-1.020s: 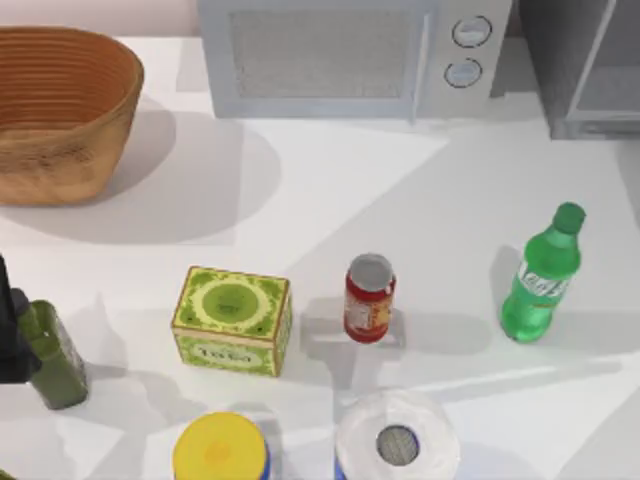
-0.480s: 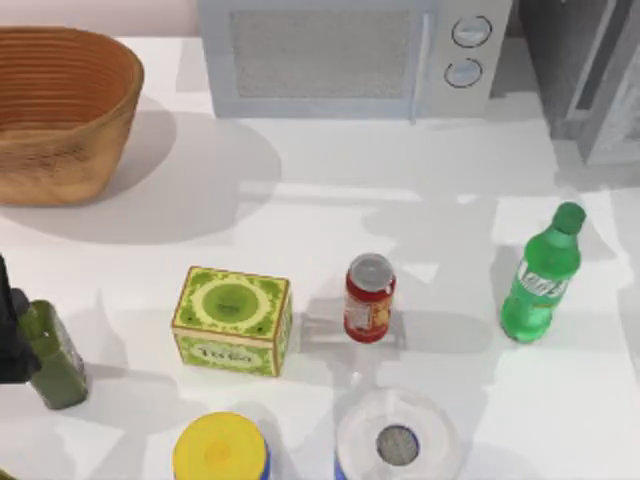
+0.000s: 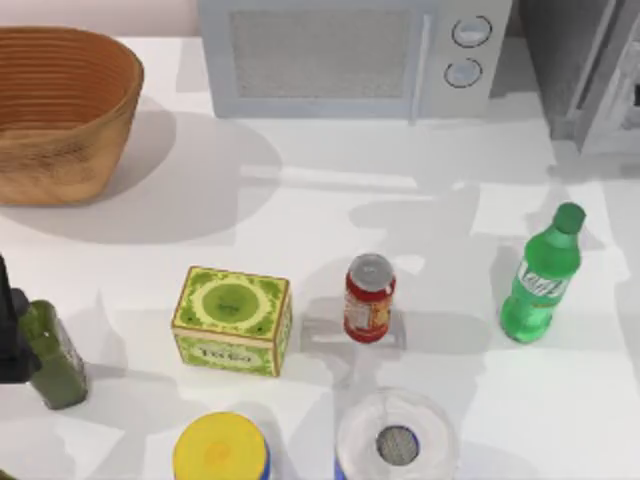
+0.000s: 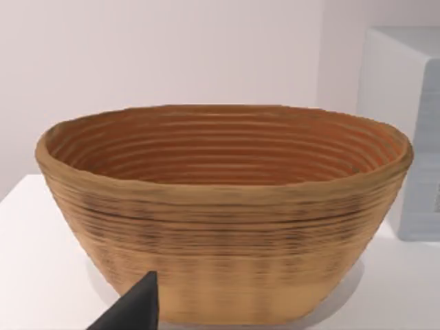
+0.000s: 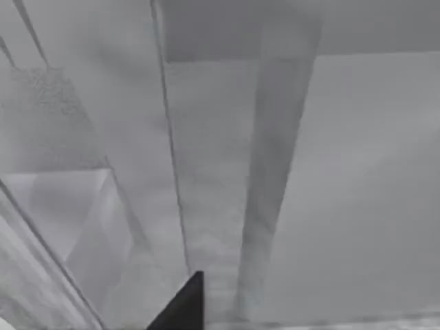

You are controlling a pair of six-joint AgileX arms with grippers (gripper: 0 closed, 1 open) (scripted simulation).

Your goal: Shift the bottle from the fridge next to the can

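Note:
The bright green bottle (image 3: pixel 540 277) stands upright on the table at the right, well to the right of the red can (image 3: pixel 369 298) with a gap between them. The dark grey fridge (image 3: pixel 590 70) fills the back right corner, its door panel angled. In the right wrist view my right gripper (image 5: pixel 182 306) shows as a dark tip close against the fridge's grey panels (image 5: pixel 227 172). My left arm (image 3: pixel 8 320) is parked at the table's left edge. The left gripper (image 4: pixel 134 311) faces the wicker basket (image 4: pixel 227 227).
A light grey microwave (image 3: pixel 340 55) stands at the back middle and the wicker basket (image 3: pixel 60 110) at the back left. A green tea box (image 3: pixel 232 320), an olive bottle (image 3: pixel 55 355), a yellow-lidded tub (image 3: pixel 220 450) and a white-lidded container (image 3: pixel 397 440) stand in front.
The fridge's door panel has swung to a new angle and shadows have shifted across the right of the table. Bottle and can have not moved.

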